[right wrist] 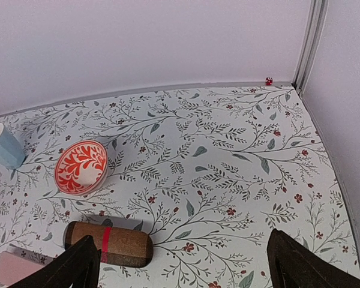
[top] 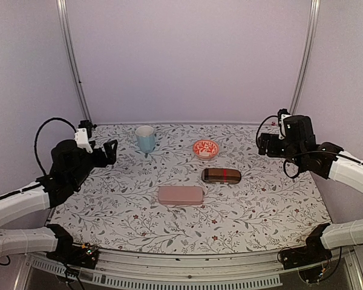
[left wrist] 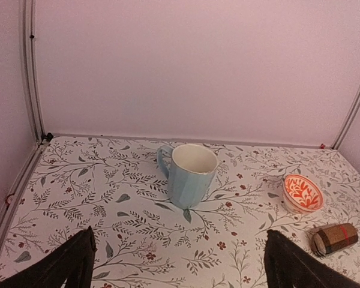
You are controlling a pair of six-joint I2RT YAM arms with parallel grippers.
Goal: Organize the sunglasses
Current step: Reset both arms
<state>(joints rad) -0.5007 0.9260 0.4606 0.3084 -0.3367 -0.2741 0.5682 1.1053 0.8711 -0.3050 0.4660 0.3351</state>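
No sunglasses are seen in any view; the left gripper (top: 111, 151) and the right gripper (top: 263, 144) are held wide open and empty, with the crosswise brown case (top: 221, 176) lying nearer the right one and the pink case (top: 180, 194) between them.

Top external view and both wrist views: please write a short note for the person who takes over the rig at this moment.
Left gripper: open, empty, raised over the left side of the table.
Right gripper: open, empty, raised over the far right side.
Things: brown case with a red band lies mid-table, and the pink case lies nearer, to its left. Both look shut. The mug and the bowl stand farther back.
Sunglasses: not visible in any view. Whether they are inside the cases cannot be told.
Done: nothing that shows.
Left: probably find the sunglasses first, perhaps by opening a case.
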